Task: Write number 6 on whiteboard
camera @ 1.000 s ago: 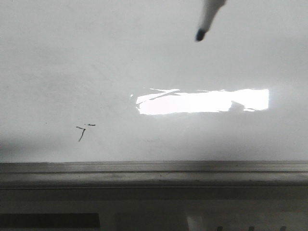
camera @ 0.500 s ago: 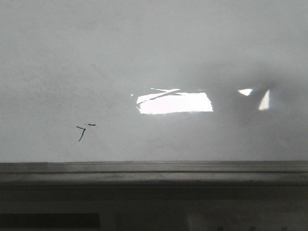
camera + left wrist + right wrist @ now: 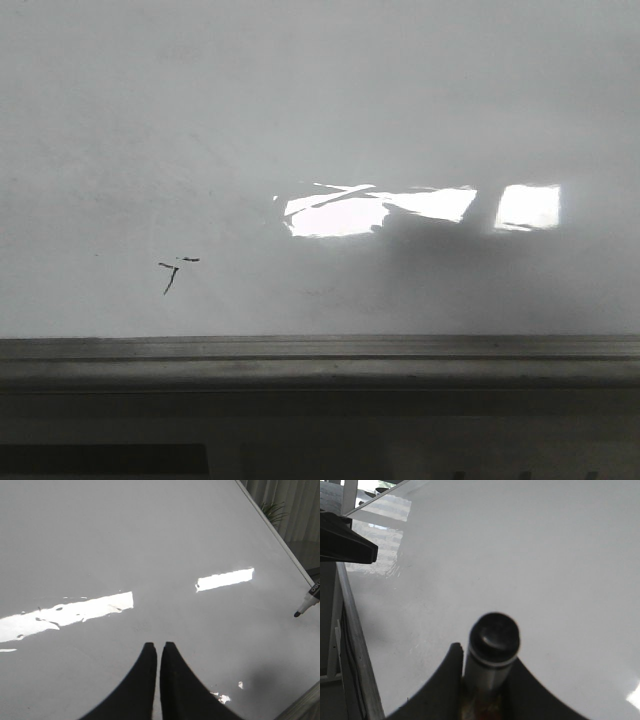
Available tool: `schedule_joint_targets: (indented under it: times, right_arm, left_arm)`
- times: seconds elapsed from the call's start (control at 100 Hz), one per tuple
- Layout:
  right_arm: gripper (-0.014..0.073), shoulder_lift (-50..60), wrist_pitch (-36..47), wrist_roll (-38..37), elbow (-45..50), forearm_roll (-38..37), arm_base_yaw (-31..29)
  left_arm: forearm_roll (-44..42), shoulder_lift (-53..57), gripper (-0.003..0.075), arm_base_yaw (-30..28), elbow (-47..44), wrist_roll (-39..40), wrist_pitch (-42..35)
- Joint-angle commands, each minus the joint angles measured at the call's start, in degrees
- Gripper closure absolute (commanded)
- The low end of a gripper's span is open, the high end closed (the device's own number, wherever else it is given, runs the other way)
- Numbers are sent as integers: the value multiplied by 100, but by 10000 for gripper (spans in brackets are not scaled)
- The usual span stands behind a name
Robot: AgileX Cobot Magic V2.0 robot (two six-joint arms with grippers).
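Over bare whiteboard (image 3: pixel 530 555), right hand (image 3: pixel 487 680) grips marker (image 3: pixel 492 650)

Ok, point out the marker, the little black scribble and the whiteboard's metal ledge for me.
marker (image 3: pixel 492 652): right wrist view, on its round dark end.
black scribble (image 3: pixel 170 275): front view, on its slanted stroke.
metal ledge (image 3: pixel 320 362): front view, mid-length on the grey strip along the whiteboard's (image 3: pixel 150 120) lower edge.

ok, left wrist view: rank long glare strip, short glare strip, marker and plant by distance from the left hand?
1. Long glare strip: on the board, just ahead of the left hand.
2-3. Short glare strip, further up the board, and marker, out by the board's edge: too close to call.
4. Plant: beyond the board's far corner.
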State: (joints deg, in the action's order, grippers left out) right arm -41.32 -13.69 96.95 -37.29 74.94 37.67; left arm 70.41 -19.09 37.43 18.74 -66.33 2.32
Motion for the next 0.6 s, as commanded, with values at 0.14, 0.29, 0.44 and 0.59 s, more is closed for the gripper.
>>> schedule_joint_targets:
  times: [0.14, 0.29, 0.44, 0.59]
  right_arm:
    - [657, 1, 8, 12, -122, 145, -14]
    - [657, 1, -444, 12, -122, 145, -14]
    - [657, 147, -515, 12, -32, 146, -14]
    - [654, 334, -238, -1093, 154, -1481, -14]
  left_arm:
    - [63, -46, 741, 23, 154, 45, -135]
    - [63, -46, 741, 23, 154, 45, -135]
    - [63, -46, 741, 23, 154, 45, -135]
    - [63, -46, 741, 23, 154, 45, -135]
